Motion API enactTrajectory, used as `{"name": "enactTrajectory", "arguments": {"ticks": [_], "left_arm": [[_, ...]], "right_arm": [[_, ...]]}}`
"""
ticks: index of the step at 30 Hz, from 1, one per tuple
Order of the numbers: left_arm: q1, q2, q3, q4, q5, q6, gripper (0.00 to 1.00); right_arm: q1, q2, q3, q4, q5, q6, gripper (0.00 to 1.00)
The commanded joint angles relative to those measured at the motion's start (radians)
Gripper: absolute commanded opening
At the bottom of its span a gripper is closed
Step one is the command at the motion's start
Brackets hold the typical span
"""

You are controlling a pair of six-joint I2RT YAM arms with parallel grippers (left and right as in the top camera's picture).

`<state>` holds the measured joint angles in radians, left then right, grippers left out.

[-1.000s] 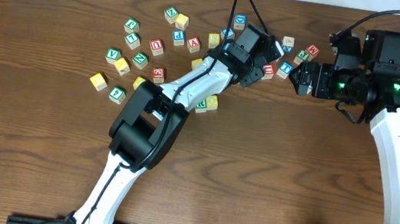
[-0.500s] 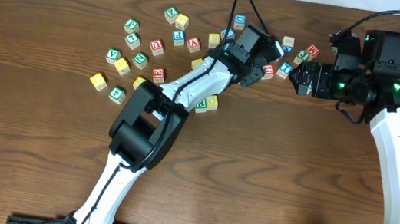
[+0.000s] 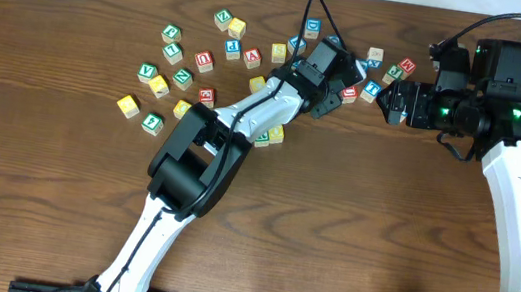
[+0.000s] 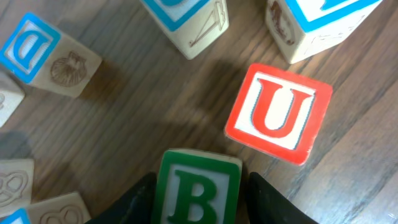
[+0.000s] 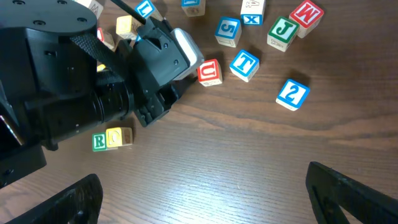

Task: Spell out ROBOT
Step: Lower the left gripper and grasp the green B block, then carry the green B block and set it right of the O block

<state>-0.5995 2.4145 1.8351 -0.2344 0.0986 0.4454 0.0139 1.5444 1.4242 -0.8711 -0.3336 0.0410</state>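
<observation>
My left gripper (image 4: 198, 186) is closing its two fingers on the sides of a green B block (image 4: 196, 190). It sits among the scattered letter blocks at the back middle of the table (image 3: 343, 74), and the arm hides the B block from above. A red U block (image 4: 278, 112) lies just beside it. A green R block (image 5: 99, 142) and a yellow O block (image 5: 118, 137) stand side by side under the left forearm (image 3: 268, 135). A blue T block (image 5: 244, 65) lies right of the U. My right gripper (image 5: 205, 199) is open and empty above bare table.
Many letter blocks are scattered across the back of the wooden table (image 3: 52, 199), mostly at the back left (image 3: 177, 54). A blue D block (image 4: 28, 50) lies near the left gripper. Blue 2 (image 5: 292, 94), green J (image 5: 283, 32) and red M (image 5: 306, 14) blocks lie near the right gripper.
The left arm has shifted slightly, its wrist edging down and its elbow moving a little to the right. The right arm has not moved.
</observation>
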Motion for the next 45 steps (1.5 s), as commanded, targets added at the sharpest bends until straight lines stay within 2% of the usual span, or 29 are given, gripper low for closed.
{"name": "enactTrajectory", "arguments": {"ticks": [1,2,6,9,18,32,37,45], "left_arm": [[-0.002,0.017,-0.007,0.002,-0.001,-0.002,0.45],[-0.002,0.017,-0.007,0.003,-0.002,-0.002,0.44],[-0.002,0.017,-0.007,0.012,-0.002,-0.01,0.31],[-0.002,0.016,-0.004,0.014,-0.002,-0.033,0.27],[-0.002,-0.019,-0.004,0.016,-0.027,-0.123,0.23],[-0.001,-0.171,-0.004,-0.03,-0.172,-0.465,0.23],[-0.002,-0.245,-0.004,-0.126,-0.172,-0.57,0.23],[-0.002,-0.311,-0.004,-0.406,-0.171,-0.829,0.23]], "right_arm": [[-0.013,0.0,0.02,-0.001,-0.006,-0.005,0.99],[-0.013,0.0,0.02,-0.001,-0.006,-0.005,0.99],[-0.013,0.0,0.02,-0.001,-0.006,-0.005,0.99],[-0.013,0.0,0.02,-0.001,-0.006,-0.005,0.99],[-0.013,0.0,0.02,-0.001,-0.006,-0.005,0.99],[-0.013,0.0,0.02,-0.001,-0.006,-0.005,0.99],[-0.013,0.0,0.02,-0.001,-0.006,-0.005,0.99],[-0.013,0.0,0.02,-0.001,-0.006,-0.005,0.99]]}}
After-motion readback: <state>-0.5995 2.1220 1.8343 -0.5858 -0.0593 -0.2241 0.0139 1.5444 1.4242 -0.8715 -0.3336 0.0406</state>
